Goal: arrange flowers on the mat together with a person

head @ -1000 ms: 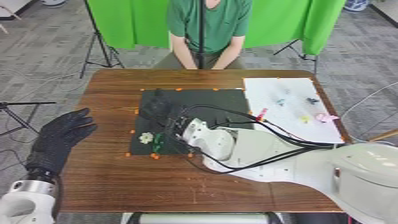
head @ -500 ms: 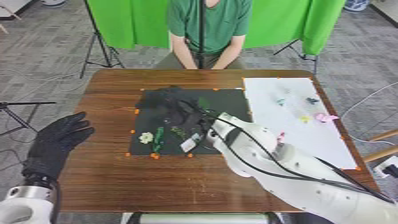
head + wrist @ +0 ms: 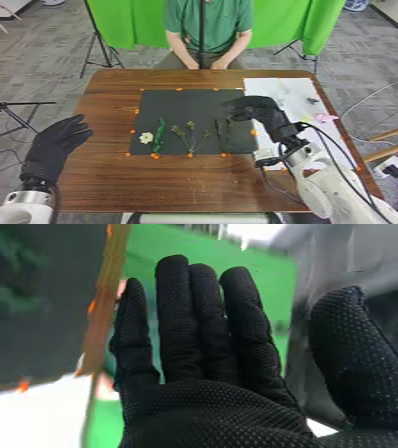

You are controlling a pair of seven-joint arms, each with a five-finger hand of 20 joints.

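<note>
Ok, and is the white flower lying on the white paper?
No, the white flower lies on the black mat, next to a long green stem.

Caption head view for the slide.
Right hand over the right edge of the mat, white flower and green sprigs laid out, left hand off left.

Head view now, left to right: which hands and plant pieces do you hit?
Left hand → white flower → upright dark green stem → branching green sprig → right hand → pink flower.
</note>
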